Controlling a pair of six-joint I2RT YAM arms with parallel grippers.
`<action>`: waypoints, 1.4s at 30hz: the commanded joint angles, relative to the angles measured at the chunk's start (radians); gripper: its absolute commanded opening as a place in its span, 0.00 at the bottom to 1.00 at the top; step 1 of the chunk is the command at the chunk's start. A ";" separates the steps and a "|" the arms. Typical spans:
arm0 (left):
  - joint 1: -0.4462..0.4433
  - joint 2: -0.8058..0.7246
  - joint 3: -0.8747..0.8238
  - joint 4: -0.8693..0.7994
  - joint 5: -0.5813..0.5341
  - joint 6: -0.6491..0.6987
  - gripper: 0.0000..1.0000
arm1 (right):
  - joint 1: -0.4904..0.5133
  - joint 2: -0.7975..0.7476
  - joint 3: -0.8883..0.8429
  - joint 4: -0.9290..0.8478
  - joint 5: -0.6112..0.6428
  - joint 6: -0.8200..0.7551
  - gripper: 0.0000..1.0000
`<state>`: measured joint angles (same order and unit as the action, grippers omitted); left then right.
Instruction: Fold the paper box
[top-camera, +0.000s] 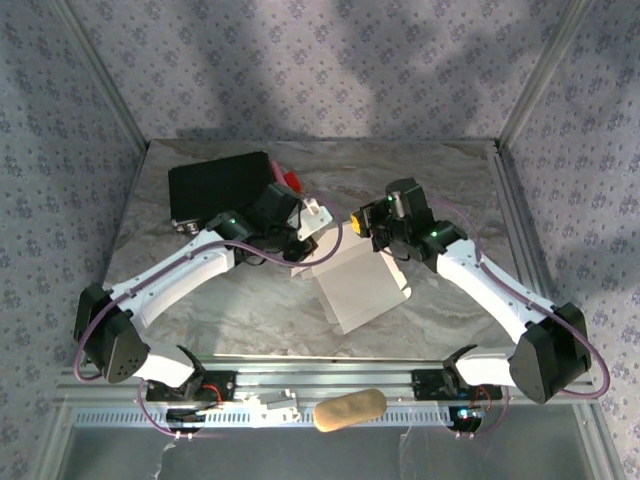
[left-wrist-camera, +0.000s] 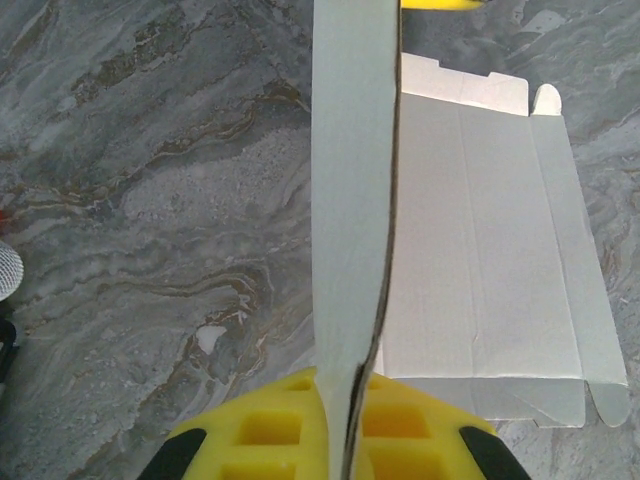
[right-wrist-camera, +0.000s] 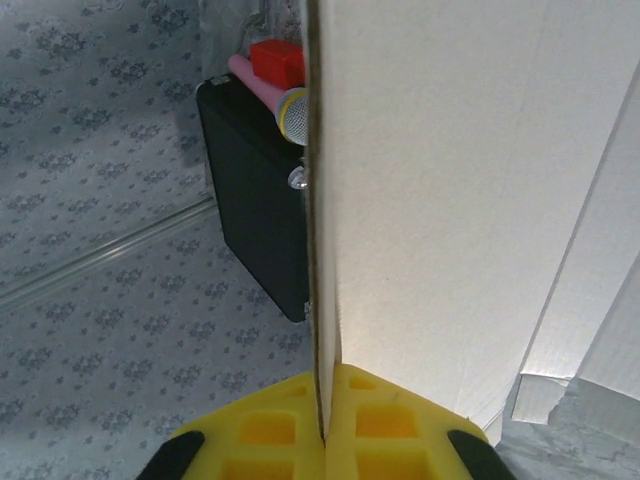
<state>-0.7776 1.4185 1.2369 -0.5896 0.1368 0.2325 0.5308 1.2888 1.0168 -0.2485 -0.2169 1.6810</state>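
1. The yellow pads of the left claw (left-wrist-camera: 345, 425) sit lowest in the left wrist view. They are clenched on a raised flap of the paper box (left-wrist-camera: 480, 260), which stands edge-on between them.
2. The right claw (right-wrist-camera: 325, 420) is likewise clamped on the box. In the right wrist view its yellow pads pinch the bottom edge of a broad upright white panel, and creased panels fall away on the right side of that panel.
3. Seen from above, the box is an unfolded white die-cut sheet near the middle of the marbled table (top-camera: 260, 320). Its main panel lies flat, with parallel crease lines and small rounded tabs at its corners.
4. The two claws meet the box at its far edge, the left one at the far-left corner and the right one at the far-right corner.
5. A black case (top-camera: 218, 185) lies beyond the box and to its left, apart from it.
6. In the right wrist view, a pink microphone (right-wrist-camera: 285, 105) with a yellow ring and mesh head rests by the top of the case, behind the box's raised panel. A red block (right-wrist-camera: 277, 62) is just beside it.
7. A tan oblong object (top-camera: 350, 410) lies on the near side of the box, on the metal rail between the arm bases.
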 joint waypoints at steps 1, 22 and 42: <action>-0.017 -0.069 -0.016 0.069 0.022 -0.065 0.16 | 0.010 -0.023 -0.025 0.020 0.039 -0.003 0.00; -0.018 -0.149 -0.057 0.205 -0.004 -1.137 0.70 | 0.014 -0.011 -0.098 0.086 0.084 0.012 0.00; -0.071 -0.148 -0.117 0.234 -0.071 -1.257 0.70 | 0.015 -0.006 -0.104 0.097 0.085 0.013 0.00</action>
<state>-0.8391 1.2968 1.1259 -0.3592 0.0837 -1.0050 0.5396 1.2827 0.9169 -0.1589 -0.1455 1.6859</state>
